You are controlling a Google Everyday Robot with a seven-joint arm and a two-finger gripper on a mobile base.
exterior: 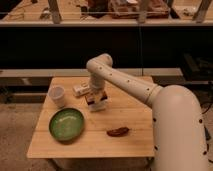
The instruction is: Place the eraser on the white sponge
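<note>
The arm reached over the table point(135, 142) from the right, its gripper point(96, 98) hanging low near the middle of the table, just right of the white tube point(80, 90). Directly under it lay the sponge point(98, 105), a small white pad, and the dark eraser point(93, 99) showed at the gripper's tip, right over the sponge. The jaws had already parted. By the look of it, the placing step was in hand, with the carry done and only the lift away left. The next move would call for lifting straight up so the block is not dragged off the small sponge. The cup point(57, 96) stood to the left, the green bowl point(66, 124) nearer the front, and a reddish-brown curved thing point(118, 131) lay well apart toward the front right.
</note>
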